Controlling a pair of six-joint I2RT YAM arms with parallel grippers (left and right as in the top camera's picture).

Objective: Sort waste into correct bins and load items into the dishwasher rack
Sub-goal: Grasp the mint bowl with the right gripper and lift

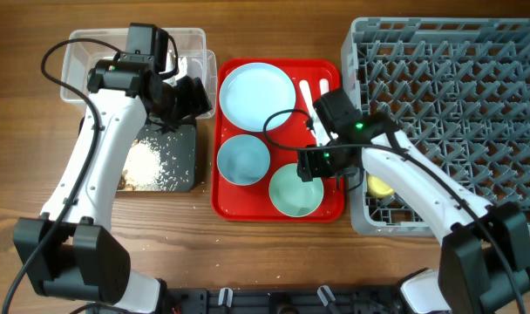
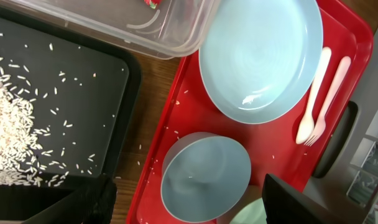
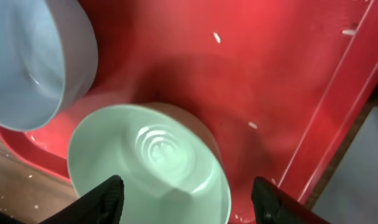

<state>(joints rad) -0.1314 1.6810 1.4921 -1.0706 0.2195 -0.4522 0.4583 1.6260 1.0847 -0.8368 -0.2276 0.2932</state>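
Right tool (image 3: 189,200): fingers spread, holding nothing, poised over the pale green bowl (image 3: 152,155). The bowl sits upright in the front corner of the red tray (image 1: 226,205), just beside the blue bowl (image 1: 243,159). The plate (image 1: 258,94) and white utensils (image 2: 316,99) lie behind them.

Left tool (image 2: 183,202): also spread and empty, over the gap between the black tray (image 1: 182,148) and the red tray.

Step in hand, by my reading: take the green bowl to the rack (image 1: 457,78).
- Lower until one finger is inside the rim and one outside.
- Pinch the wall on the side away from the blue bowl.
- Lift straight up before swinging right.
- Clear the rack wall and the yellow cup (image 1: 380,186) lying in its near corner.
- Set the bowl tilted between pegs.
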